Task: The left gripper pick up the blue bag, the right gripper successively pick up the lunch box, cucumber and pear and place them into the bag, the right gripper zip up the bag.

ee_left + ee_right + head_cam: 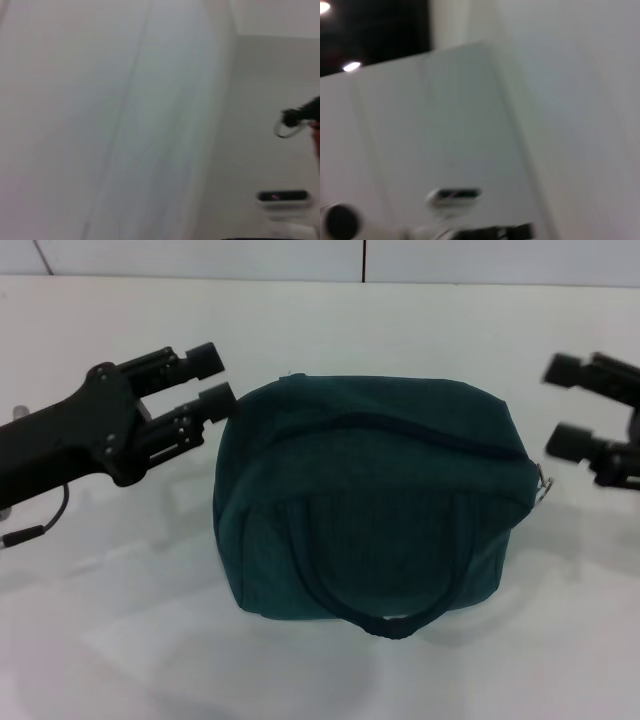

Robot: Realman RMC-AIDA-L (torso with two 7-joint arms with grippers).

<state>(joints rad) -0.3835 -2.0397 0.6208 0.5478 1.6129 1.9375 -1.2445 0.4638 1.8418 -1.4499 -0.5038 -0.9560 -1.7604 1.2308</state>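
The blue bag (370,495), a dark teal fabric bag with a looped handle on its front, stands on the white table in the middle of the head view. Its zipper runs across the top and looks closed, with a metal pull ring (544,486) at its right end. My left gripper (212,382) is open just left of the bag's upper corner, holding nothing. At the right edge, my right gripper (563,405) is open beside the zipper end, apart from it. Lunch box, cucumber and pear are out of view.
The white table (330,330) extends behind and in front of the bag. Both wrist views show mostly pale walls and a small dark wall fixture (282,196).
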